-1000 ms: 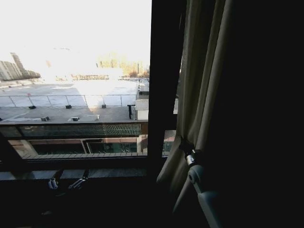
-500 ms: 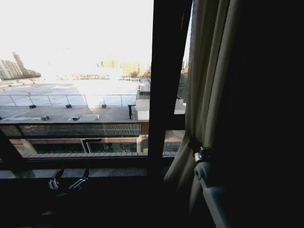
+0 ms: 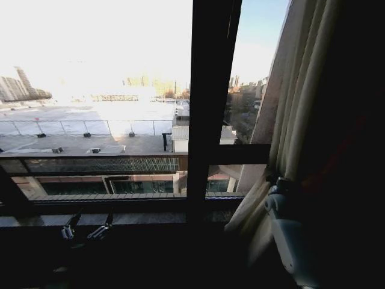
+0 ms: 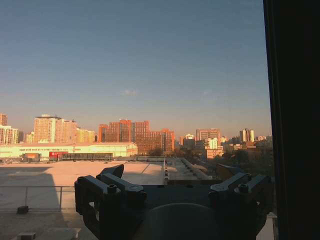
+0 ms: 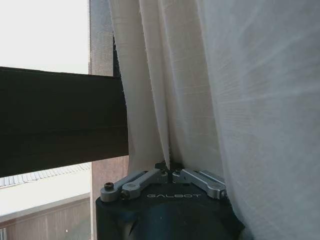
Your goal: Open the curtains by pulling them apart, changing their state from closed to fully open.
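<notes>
Pinching curtain (image 3: pixel 301 114) fold, your right gripper (image 5: pixel 167 176) sits at window's right side, fabric bunched there to clear glass. Left gripper (image 3: pixel 84 230) parked low by sill, fingers spread, holding nothing.

The right gripper (image 5: pixel 169 172) has silver metal linkage fingers (image 5: pixel 131 184) with dark screws, set on a black housing stamped GALBOT just behind them; its forearm is pale grey. The left gripper (image 4: pixel 172 187) is silver-grey on a black base, with blocky bolted knuckles on each side
</notes>
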`<state>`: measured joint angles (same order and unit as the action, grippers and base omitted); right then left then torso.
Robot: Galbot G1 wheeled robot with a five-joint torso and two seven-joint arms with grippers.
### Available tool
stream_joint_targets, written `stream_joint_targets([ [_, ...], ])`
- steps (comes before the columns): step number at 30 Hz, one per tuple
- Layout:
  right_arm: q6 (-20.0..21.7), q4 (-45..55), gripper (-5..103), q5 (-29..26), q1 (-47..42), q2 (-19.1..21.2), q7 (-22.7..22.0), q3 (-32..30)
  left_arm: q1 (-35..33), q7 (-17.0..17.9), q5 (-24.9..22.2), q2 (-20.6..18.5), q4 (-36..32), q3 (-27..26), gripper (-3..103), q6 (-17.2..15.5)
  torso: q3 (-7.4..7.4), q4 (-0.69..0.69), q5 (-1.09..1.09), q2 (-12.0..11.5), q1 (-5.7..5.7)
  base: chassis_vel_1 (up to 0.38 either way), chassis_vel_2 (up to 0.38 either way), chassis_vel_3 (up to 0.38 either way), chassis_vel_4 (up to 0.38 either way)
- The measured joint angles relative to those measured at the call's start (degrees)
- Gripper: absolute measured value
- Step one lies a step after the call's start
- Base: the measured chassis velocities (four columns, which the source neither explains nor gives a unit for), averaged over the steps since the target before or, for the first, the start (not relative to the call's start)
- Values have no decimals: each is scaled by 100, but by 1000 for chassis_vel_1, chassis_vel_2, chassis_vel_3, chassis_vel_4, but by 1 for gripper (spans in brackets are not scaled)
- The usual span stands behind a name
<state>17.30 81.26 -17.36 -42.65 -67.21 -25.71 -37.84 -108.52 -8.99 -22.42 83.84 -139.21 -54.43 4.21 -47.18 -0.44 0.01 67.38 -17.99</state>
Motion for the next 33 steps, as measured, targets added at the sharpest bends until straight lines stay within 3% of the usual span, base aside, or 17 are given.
stream_joint_targets([
  [4,-24,-226,0,15,138,0,-261,-88,-7,0,-4,6,11,-2,100,24,0,0,-1,0,0,0,0,0,0],
  [9,25,-2,1,16,-63,16,-132,-73,-1,-1,-8,7,11,-3,100,26,0,-1,2,0,0,0,0,0,0],
  [11,37,298,12,24,-275,10,12,12,10,-1,-8,10,9,15,100,27,-1,-3,5,0,0,0,0,0,0],
  [13,44,502,12,31,-401,-1,55,73,14,-2,-7,12,4,26,100,27,-1,-2,2,-1,0,0,0,0,0],
  [15,157,1118,28,-43,-765,-20,190,249,18,-2,-3,12,-13,37,100,16,-1,0,2,0,-1,0,0,0,0],
  [17,215,1427,28,-133,-949,-18,270,329,22,-2,-1,12,-20,37,100,12,-1,0,-1,0,-1,0,0,0,0],
  [20,469,2439,44,-712,-1590,0,374,629,28,-1,2,17,-29,41,100,-2,0,0,-1,0,0,0,0,0,0],
  [22,542,2695,44,-812,-1778,0,398,716,28,-1,3,23,-33,44,100,-2,0,0,-2,0,0,0,0,0,0],
  [23,600,2969,50,-872,-2001,-1,434,820,28,0,5,30,-37,48,100,-4,0,0,-1,0,0,0,0,0,0],
  [29,673,4120,77,-781,-2836,-110,320,1322,7,2,12,83,-61,68,100,-5,0,0,0,0,0,0,0,0,0],
  [33,813,4519,87,-692,-3070,-187,364,1484,-12,20,13,112,-92,70,100,-18,0,0,-1,0,0,0,0,0,0],
])
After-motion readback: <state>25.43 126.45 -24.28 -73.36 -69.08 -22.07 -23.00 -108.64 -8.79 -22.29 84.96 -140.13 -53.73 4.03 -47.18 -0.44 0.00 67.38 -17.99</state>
